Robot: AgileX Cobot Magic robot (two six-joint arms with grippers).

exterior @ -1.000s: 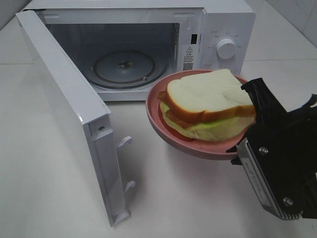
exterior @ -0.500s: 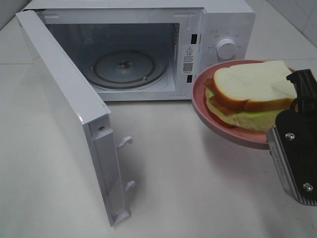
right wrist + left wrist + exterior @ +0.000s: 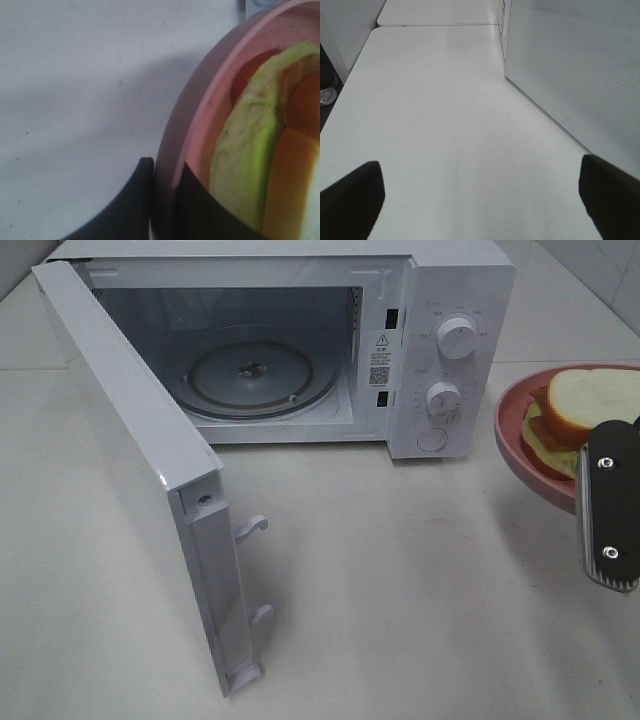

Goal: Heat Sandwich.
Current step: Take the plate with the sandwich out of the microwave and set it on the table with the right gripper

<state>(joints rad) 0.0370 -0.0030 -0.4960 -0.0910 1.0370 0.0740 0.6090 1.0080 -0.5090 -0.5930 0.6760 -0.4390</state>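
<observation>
The sandwich (image 3: 590,405), white bread over green and orange filling, lies on a pink plate (image 3: 515,445) held in the air at the far right of the exterior high view, partly cut off by the frame edge. My right gripper (image 3: 605,440) is shut on the plate's rim. In the right wrist view its fingers (image 3: 135,195) pinch the plate rim (image 3: 200,115) beside the sandwich filling (image 3: 255,150). My left gripper (image 3: 482,200) stands open above the bare table, holding nothing.
The white microwave (image 3: 450,300) sits at the back with its door (image 3: 130,440) swung wide open to the left and its glass turntable (image 3: 250,375) bare. In the left wrist view, the door's outer face (image 3: 570,65) stands close beside my left gripper.
My right gripper has carried the plate and sandwich to the right, from in front of the microwave's opening to the right edge of the view. The left gripper has stayed open.
</observation>
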